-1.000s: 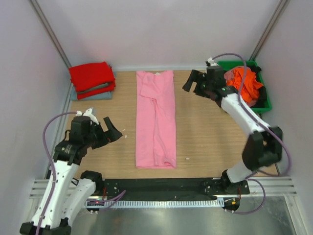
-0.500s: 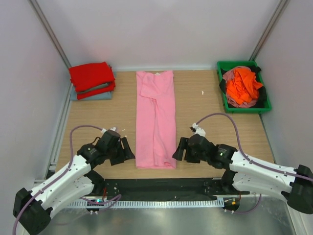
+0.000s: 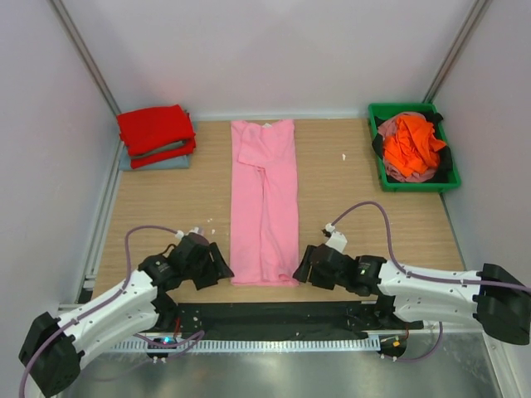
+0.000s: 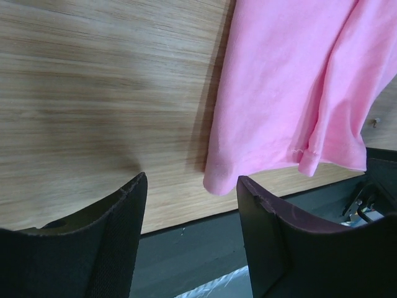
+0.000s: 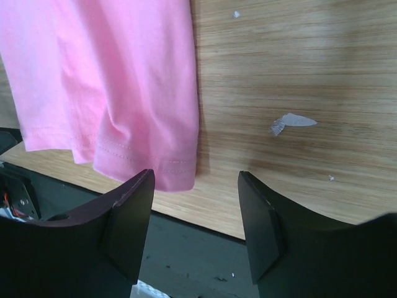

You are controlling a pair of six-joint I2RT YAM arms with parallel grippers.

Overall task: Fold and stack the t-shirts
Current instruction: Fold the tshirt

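The light pink t-shirt (image 3: 264, 199) lies flat on the wooden table, folded into a long narrow strip from back to front. My left gripper (image 3: 217, 267) is open, low by its near left corner (image 4: 218, 180), which shows between the fingers. My right gripper (image 3: 305, 267) is open, low by its near right corner (image 5: 177, 171). Neither holds cloth. The red t-shirt (image 3: 155, 132) lies folded on the grey-blue one (image 3: 155, 162) at the back left. The orange t-shirt (image 3: 411, 143) is crumpled in the green bin (image 3: 451, 181).
The green bin stands at the back right with other crumpled cloth under the orange shirt. A black strip (image 3: 274, 315) runs along the table's near edge. Small white scraps (image 5: 290, 121) lie on the wood right of the pink shirt.
Both arms have swung down from mid-table and the bin to the near edge. Over the last half second both grippers moved closer to the pink shirt's near corners.
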